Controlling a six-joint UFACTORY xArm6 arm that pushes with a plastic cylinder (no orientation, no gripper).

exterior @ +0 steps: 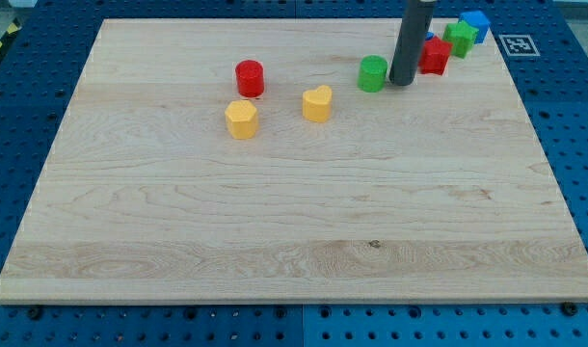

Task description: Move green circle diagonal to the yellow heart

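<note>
The green circle [373, 73] stands near the view's top, right of centre. The yellow heart [317, 103] lies below and to the left of it, a short gap apart. My tip [402, 83] rests on the board just to the right of the green circle, close beside it; I cannot tell if they touch. The rod rises out of the view's top.
A red cylinder [250, 78] and a yellow block [241, 120] sit left of the heart. A red block [434, 56], a green block [458, 38] and a blue block [476, 25] cluster at the top right behind the rod. The wooden board [294, 241] lies on a blue pegboard.
</note>
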